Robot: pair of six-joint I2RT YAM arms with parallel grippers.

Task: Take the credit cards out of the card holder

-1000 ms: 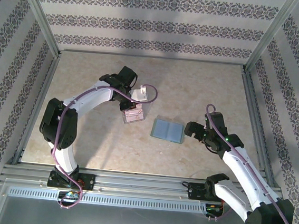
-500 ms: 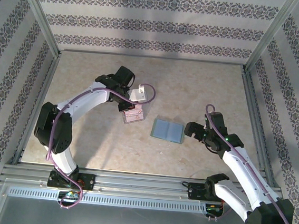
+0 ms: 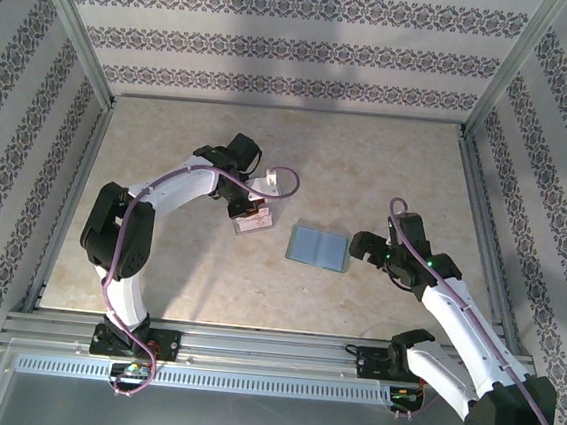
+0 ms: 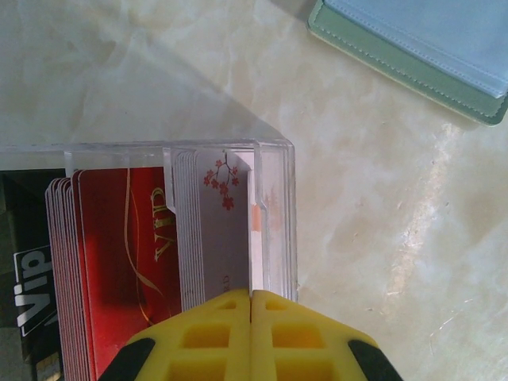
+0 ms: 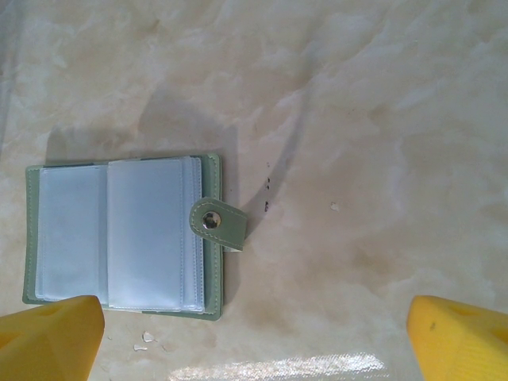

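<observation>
Your left gripper (image 4: 252, 317) closed tight over clear tray (image 4: 279, 208). Your right gripper (image 5: 254, 340) wide open, just right of open card holder (image 5: 119, 238).

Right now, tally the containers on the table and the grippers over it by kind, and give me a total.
card holder: 1
clear tray: 1
grippers: 2 (left gripper, right gripper)
Total: 4
</observation>
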